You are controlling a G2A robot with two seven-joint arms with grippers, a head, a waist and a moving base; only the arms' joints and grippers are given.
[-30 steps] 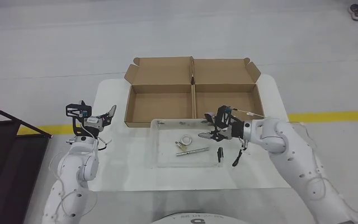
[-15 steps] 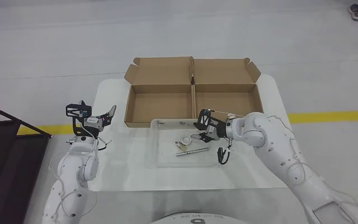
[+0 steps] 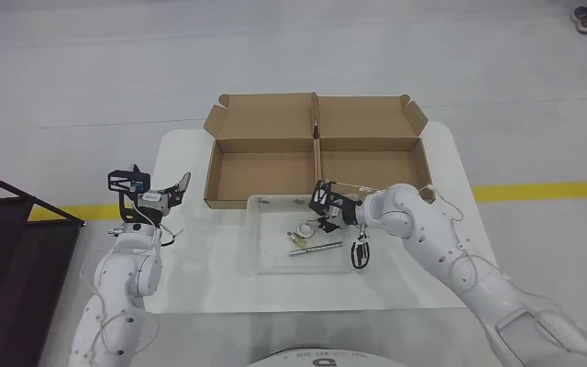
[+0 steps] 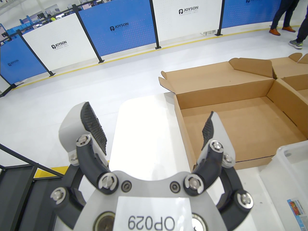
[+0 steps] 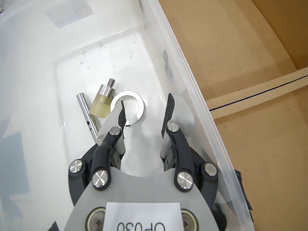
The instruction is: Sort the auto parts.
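Right gripper (image 5: pixel 146 102): spread and empty, low inside the clear bin (image 5: pixel 168 56), one finger overlapping the metal ring (image 5: pixel 127 94).
Parts: the ring, a threaded stud (image 5: pixel 102 99) and a slim rod (image 5: pixel 84 109) lie bunched on the bin floor.
Left gripper (image 4: pixel 150 121): spread and empty, above the table (image 3: pixel 202 266) beside the left cardboard box (image 3: pixel 261 174).
Step in hand: probably picking up the ring.
Doing it well: straddle the ring's rim only, away from the stud just beside it. Close gently, then lift straight up, clear of the bin wall.
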